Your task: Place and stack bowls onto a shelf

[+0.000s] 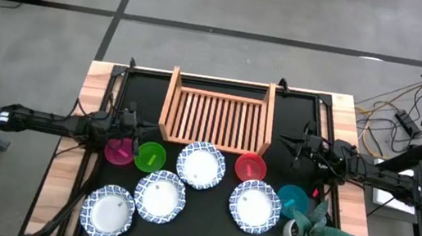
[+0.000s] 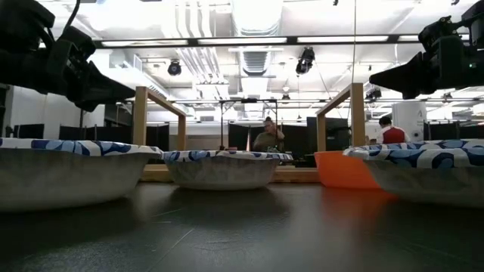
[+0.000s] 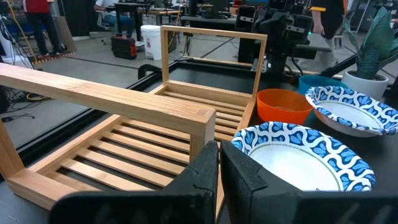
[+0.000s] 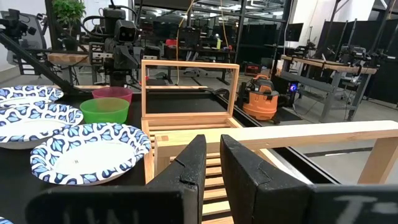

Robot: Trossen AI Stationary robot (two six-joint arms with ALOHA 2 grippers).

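I'm looking down at the desk: the shelf sits at the back, slats bare, nothing in it. All eight bowls are out on the desk in front of it. Pink bowl and green bowl sit side by side off the shelf's left corner, the red bowl just off its right corner, the teal bowl next to the plant. Four patterned bowls: one just before the shelf, one below it, one nearest the front left, one on the right; all look empty. My left claw hovers over the pink bowl, clenched on nothing. Right claw waits right of the shelf, fingers also pressed together
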